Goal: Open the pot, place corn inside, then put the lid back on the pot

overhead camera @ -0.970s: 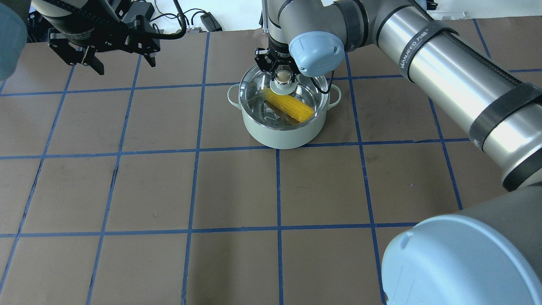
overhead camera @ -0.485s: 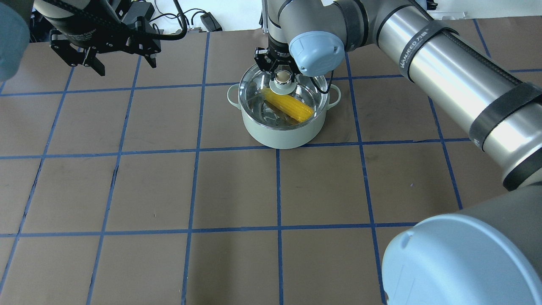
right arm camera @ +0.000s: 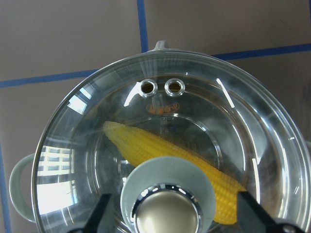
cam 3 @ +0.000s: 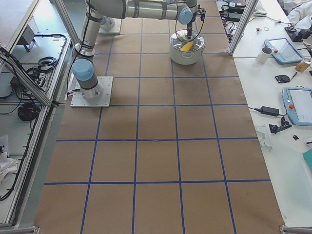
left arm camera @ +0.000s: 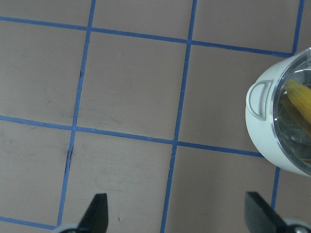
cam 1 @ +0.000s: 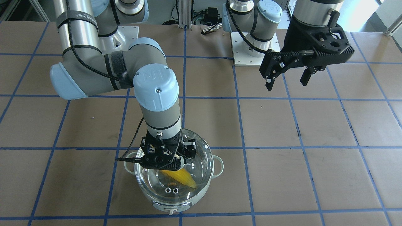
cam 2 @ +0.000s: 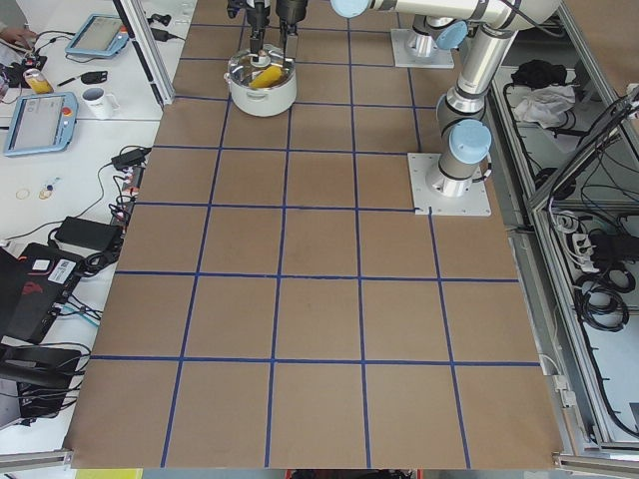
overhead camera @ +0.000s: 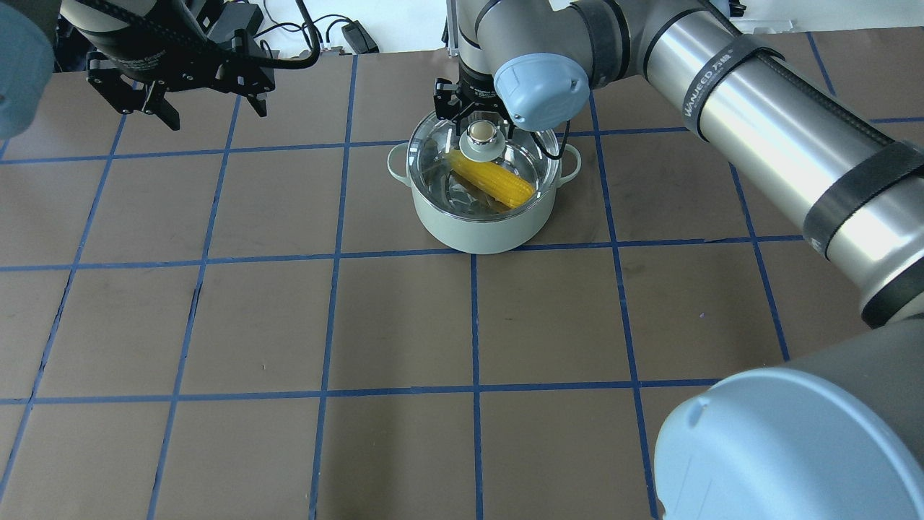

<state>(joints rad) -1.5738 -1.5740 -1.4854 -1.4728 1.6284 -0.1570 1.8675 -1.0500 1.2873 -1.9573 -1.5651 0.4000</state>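
Note:
The mint-green pot stands on the brown table at the middle far side. The glass lid sits on it, with the yellow corn lying slanted inside under the glass. My right gripper is straight over the lid's beige knob. In the right wrist view the gripper is open, its fingers apart on either side of the knob, over the corn. My left gripper is open and empty, high at the far left. In its wrist view the pot shows at the right edge.
Blue tape lines grid the brown table. Cables and a power adapter lie past the far edge. The arm bases stand on the robot's side. A side bench holds tablets and a mug.
My right gripper has stayed at the same height above the knob. The lid, pot and corn have not moved. The left arm has not moved.

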